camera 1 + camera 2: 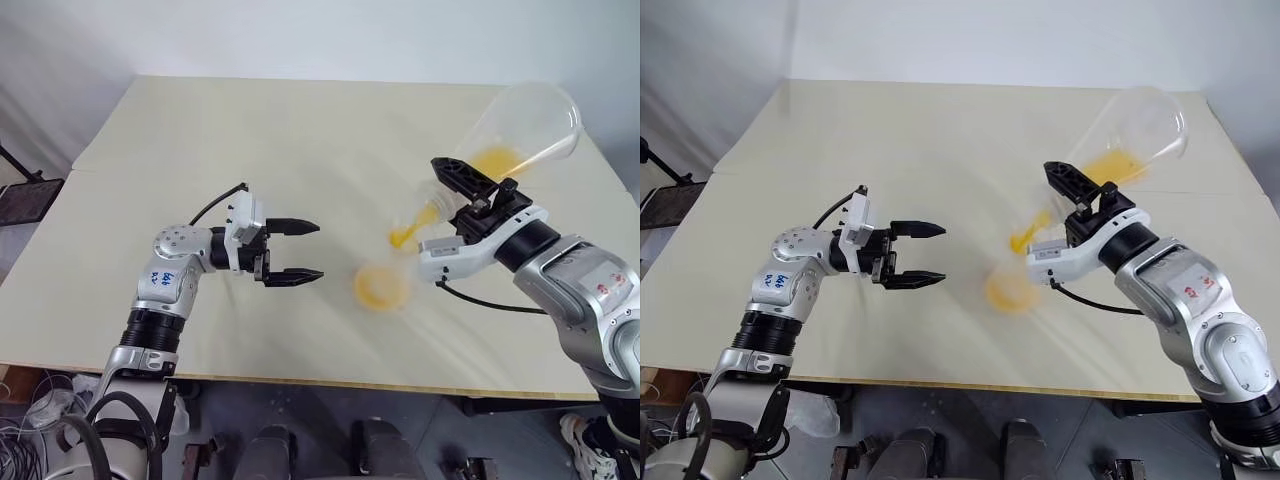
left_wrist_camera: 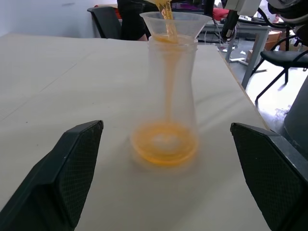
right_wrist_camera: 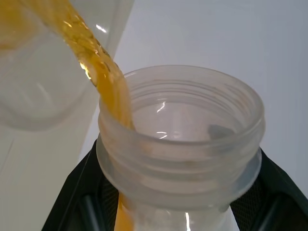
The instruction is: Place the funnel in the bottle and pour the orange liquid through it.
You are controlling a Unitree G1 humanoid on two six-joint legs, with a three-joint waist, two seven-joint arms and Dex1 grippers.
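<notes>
right gripper (image 1: 470, 200): clamped on tilted second flask (image 1: 520, 130), held above table (image 1: 250, 130) at right | orange liquid (image 2: 166, 142): streamed into funnel (image 2: 175, 21), pooled in bottle base | bottle (image 2: 168, 101): upright, table centre, near edge | left gripper (image 1: 295, 250): fingers apart, just left of bottle, not touching
</notes>
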